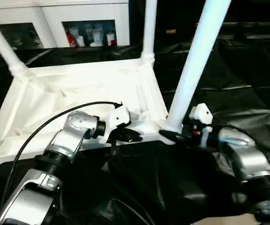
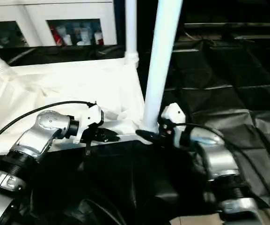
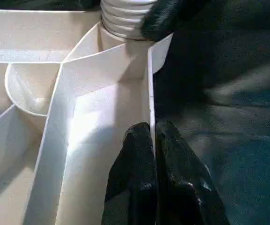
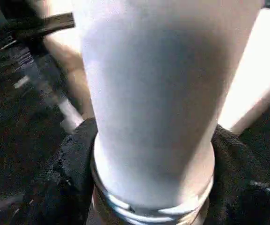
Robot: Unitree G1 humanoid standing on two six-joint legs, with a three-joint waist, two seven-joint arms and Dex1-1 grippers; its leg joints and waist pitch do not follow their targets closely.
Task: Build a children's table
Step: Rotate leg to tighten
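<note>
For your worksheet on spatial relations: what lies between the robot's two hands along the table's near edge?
In the left eye view, a short stretch of the upturned table's near rim lies between the left hand and the right hand at the near leg.

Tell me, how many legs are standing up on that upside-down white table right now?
4. One leg rises at the far left corner, one at the far right corner, and the near right leg has the right gripper around its base. The near left corner is partly in view, with the base of a leg on it.
</note>
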